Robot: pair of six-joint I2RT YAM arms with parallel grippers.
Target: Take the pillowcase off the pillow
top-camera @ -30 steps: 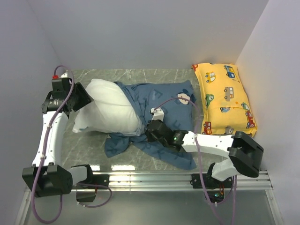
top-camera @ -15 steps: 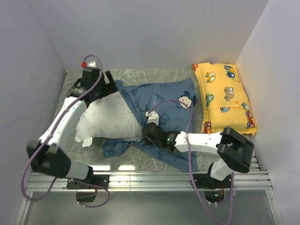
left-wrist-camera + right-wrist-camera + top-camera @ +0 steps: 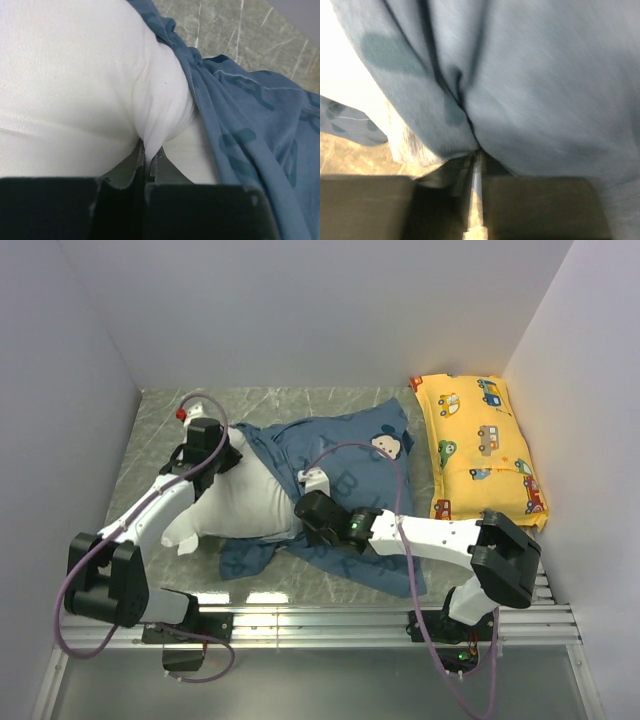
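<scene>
The white pillow (image 3: pixel 240 505) lies at left centre, its right part still inside the dusty-blue pillowcase (image 3: pixel 345 455), which spreads to the right and forward. My left gripper (image 3: pixel 226 454) is at the pillow's far upper end, beside the pillowcase's opening. In the left wrist view it (image 3: pixel 147 159) is shut on a pinched fold of the pillow (image 3: pixel 75 75), with the pillowcase (image 3: pixel 250 115) to its right. My right gripper (image 3: pixel 303 512) lies on the pillowcase near the pillow's near edge. In the right wrist view its jaws (image 3: pixel 476 154) stand almost together, with a fold of the pillowcase (image 3: pixel 530 75) gathered into them.
A yellow car-print pillow (image 3: pixel 480 445) lies along the right wall. The marble tabletop (image 3: pixel 150 430) shows at the left and back. White walls close in on three sides, and a metal rail (image 3: pixel 330 615) runs along the near edge.
My left arm swung from the pillow's left side to its far end, came down and shut on the white fabric. My right gripper barely moved, and the exposed pillow looks shorter.
</scene>
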